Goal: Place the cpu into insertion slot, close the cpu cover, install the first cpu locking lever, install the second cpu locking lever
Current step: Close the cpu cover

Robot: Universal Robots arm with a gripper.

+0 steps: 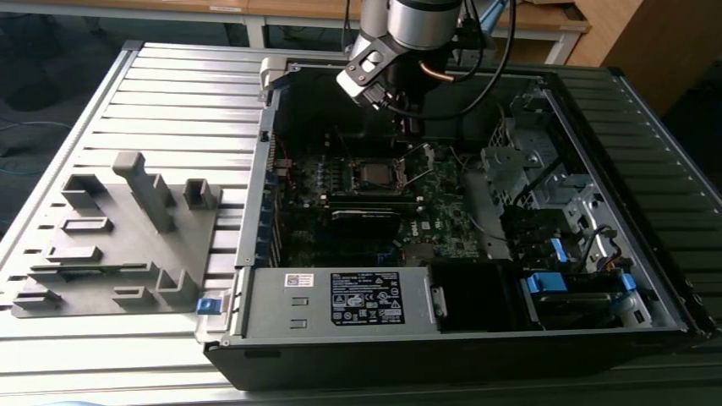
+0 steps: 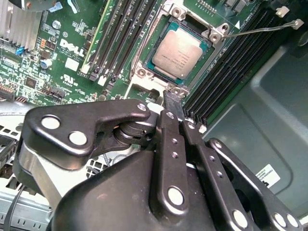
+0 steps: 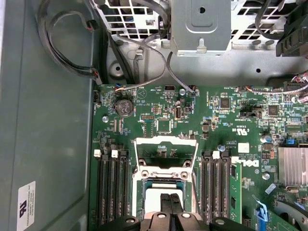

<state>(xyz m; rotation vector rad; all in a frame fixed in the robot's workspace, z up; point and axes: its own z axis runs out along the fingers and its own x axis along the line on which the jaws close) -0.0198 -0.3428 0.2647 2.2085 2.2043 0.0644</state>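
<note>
The cpu (image 2: pixel 180 52), a small square chip with a dull silver top, lies flat in the motherboard's socket; its pale top also shows in the first wrist view (image 3: pixel 151 199). The cpu cover (image 3: pixel 166 142), a thin silvery frame, stands swung back from the socket. My gripper (image 2: pixel 173 96) hovers just beside the socket's near edge, its black fingers (image 3: pixel 166 204) pressed together with nothing between them. In the exterior view the gripper (image 1: pixel 408 127) hangs inside the open computer case, above the socket (image 1: pixel 373 173). A thin grey rod (image 2: pixel 260 30) reaches out from one socket corner.
Black memory slots (image 3: pixel 111 185) flank the socket on both sides. A finned heatsink (image 3: pixel 292 166) sits on the board nearby. The case's metal walls (image 1: pixel 265 169), drive cage (image 1: pixel 525 169) and power supply (image 1: pixel 338 300) ring the board. A grey fixture tray (image 1: pixel 113 237) lies on the exterior view's left.
</note>
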